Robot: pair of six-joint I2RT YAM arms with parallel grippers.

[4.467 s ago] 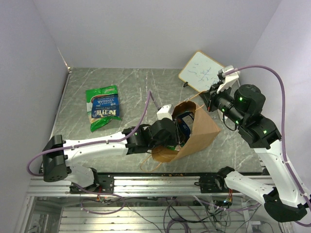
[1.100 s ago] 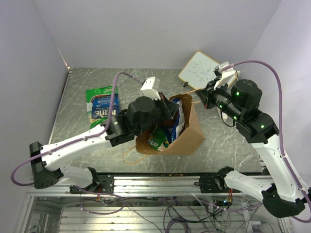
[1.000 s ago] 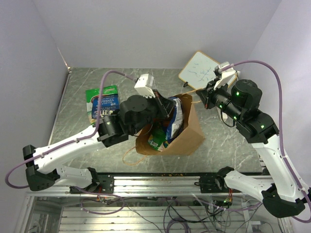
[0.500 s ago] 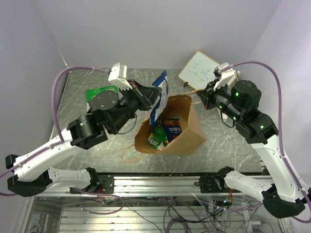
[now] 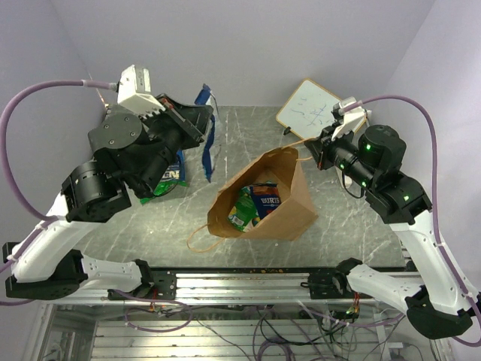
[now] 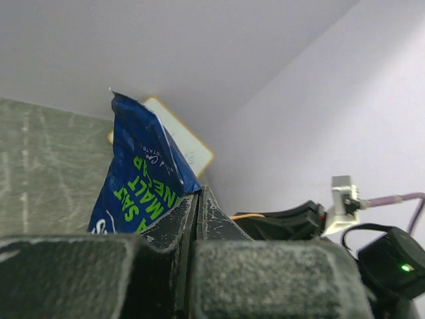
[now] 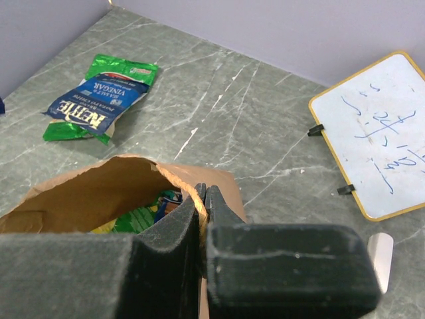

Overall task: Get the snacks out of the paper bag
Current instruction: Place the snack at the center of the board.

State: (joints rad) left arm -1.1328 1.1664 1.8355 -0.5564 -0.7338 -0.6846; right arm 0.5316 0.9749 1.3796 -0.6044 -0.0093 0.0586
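The brown paper bag point(image 5: 302, 204) stands upright mid-table, mouth facing up. A green packet point(image 5: 242, 209) and a blue packet point(image 5: 264, 197) show inside it. My left gripper point(image 5: 204, 118) is raised high at the back left, shut on the corner of a blue snack packet point(image 5: 207, 143) that hangs clear of the bag; it also shows in the left wrist view point(image 6: 139, 179). My right gripper point(image 5: 317, 153) is shut on the bag's upper rim at its handle point(image 7: 186, 181). A green-and-blue packet point(image 7: 96, 100) lies on the table to the left, half hidden in the top view point(image 5: 175, 170).
A white writing board point(image 5: 312, 111) leans at the back right, close behind my right gripper. The bag's other handle loop point(image 5: 199, 241) lies toward the front edge. Walls close in at the left and back.
My left gripper drew the blue packet out of the bag's mouth and swung it up and to the back left. My right gripper kept holding the bag's rim.
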